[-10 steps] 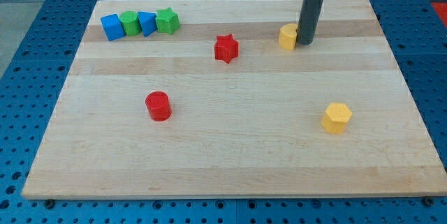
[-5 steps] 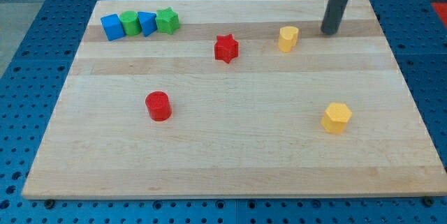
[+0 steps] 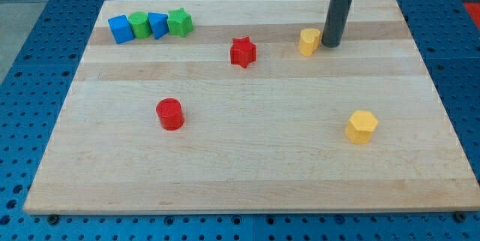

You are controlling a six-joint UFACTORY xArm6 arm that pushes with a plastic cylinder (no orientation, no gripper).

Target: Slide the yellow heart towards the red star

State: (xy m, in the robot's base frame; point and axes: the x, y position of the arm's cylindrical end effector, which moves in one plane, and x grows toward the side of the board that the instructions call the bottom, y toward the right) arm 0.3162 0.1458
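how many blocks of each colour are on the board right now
blue: 2 (blue block, second blue block)
green: 2 (green block, green star)
red: 2 (red star, red cylinder)
yellow: 2 (yellow heart, yellow hexagon)
total: 8

Dark rod nr upright, slight tilt — my tip (image 3: pixel 329 46) down on board, upper right.
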